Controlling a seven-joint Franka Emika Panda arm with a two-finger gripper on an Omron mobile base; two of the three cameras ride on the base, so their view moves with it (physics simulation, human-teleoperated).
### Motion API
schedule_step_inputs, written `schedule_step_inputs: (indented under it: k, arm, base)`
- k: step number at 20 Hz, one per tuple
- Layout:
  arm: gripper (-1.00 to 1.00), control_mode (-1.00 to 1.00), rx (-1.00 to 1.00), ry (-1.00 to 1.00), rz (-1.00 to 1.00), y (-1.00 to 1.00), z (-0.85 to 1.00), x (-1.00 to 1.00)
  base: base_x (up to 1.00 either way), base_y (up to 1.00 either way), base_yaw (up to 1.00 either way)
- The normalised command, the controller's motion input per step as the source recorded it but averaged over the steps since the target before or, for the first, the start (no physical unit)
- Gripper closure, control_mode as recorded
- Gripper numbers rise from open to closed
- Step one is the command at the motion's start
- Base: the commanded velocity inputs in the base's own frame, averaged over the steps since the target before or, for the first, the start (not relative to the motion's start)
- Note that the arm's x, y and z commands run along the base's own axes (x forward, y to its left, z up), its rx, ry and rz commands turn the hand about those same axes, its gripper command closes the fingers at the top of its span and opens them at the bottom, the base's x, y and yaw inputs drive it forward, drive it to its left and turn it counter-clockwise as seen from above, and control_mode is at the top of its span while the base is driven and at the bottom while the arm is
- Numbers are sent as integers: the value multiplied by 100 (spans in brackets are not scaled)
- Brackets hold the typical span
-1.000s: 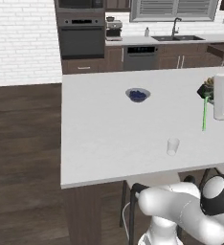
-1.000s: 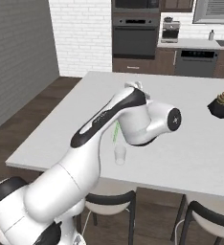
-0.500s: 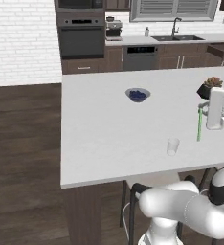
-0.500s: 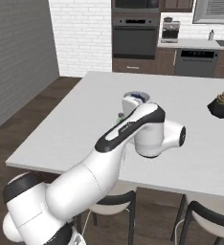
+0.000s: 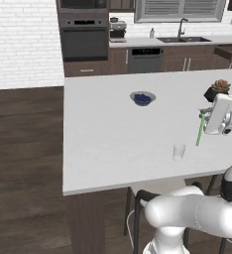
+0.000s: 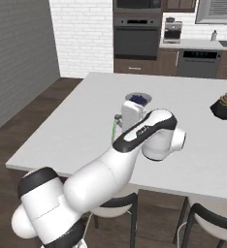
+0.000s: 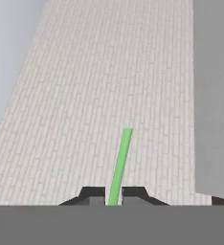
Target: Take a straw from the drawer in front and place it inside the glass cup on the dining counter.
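My gripper (image 5: 203, 116) is shut on the upper end of the thin green straw (image 5: 200, 131), which hangs almost upright above the white dining counter (image 5: 103, 144). The clear glass cup (image 5: 178, 152) stands near the counter's front edge, a little left of and below the straw's lower end. In the right base view the gripper (image 6: 117, 118) holds the straw (image 6: 114, 131) in front of my forearm, which hides the cup. In the hand view the straw (image 7: 121, 162) runs up from between the shut fingertips (image 7: 93, 194). A dark brown drawer (image 5: 226, 51) looks pulled out of the far cabinets.
A shallow blue bowl (image 5: 143, 97) sits mid-counter toward the far side. A dark potted plant (image 5: 217, 90) stands on the counter just behind my hand. Dark stools (image 6: 210, 225) line the near edge. Oven, sink and cabinets run along the back wall.
My hand has come down and toward the counter's front edge with the straw in it, ending closer to the glass cup. The cup and bowl have not moved.
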Motion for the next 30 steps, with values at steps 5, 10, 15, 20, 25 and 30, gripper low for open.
schedule_step_inputs:
  k: [5, 10, 15, 20, 25, 30]
  arm:
    - [100, -100, 7, -18, 21, 15, -4, 0]
    - [100, -100, 0, -28, 19, 4, -28, 0]
    - [100, -100, 0, -35, 17, 0, -28, 0]
    - [100, -100, -1, -36, 13, -1, -12, -1]
    - [100, -100, -6, -19, 1, -5, 0, -19]
    - [100, -100, -1, 1, 0, 0, 0, -14]
  base:
    - [0, 0, 0]
    - [0, 0, 0]
    - [0, 0, 0]
    - [0, 0, 0]
    - [0, 0, 0]
    - [0, 0, 0]
